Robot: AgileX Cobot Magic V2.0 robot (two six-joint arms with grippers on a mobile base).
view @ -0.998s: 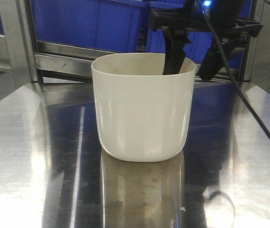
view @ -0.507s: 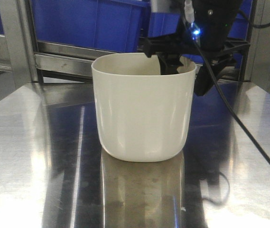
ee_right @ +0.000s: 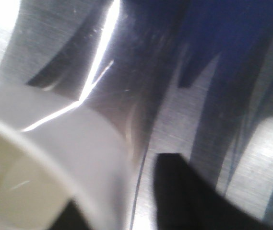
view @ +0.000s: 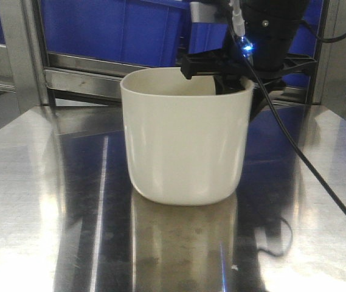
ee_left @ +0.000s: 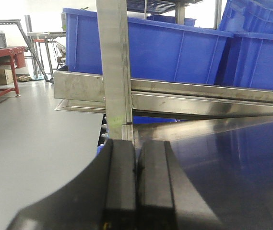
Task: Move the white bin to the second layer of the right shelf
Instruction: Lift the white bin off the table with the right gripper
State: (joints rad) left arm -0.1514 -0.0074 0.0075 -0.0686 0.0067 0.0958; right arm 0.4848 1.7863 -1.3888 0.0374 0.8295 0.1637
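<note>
The white bin [view: 185, 140] stands upright on the steel table [view: 45, 201], and its wall also shows in the right wrist view [ee_right: 64, 139]. My right gripper [view: 241, 91] is closing on the bin's far right rim. One finger [view: 224, 85] is inside the bin. The other finger [ee_right: 174, 191] is outside, with a strip of table showing between it and the wall. My left gripper [ee_left: 136, 158] is shut on nothing, off by the table's edge near a rack post [ee_left: 113, 72]. The right shelf second layer is out of view.
A steel rack beam [view: 81, 76] runs behind the table and carries blue crates [view: 118, 30]. More blue crates [ee_left: 174, 50] sit on steel rails in the left wrist view. A black cable [view: 306, 164] trails from the right arm across the table. Grey floor [ee_left: 35, 139] lies to the left.
The right gripper has come down over the bin's far right rim, one finger going deeper inside. The bin has shifted slightly to the right.
</note>
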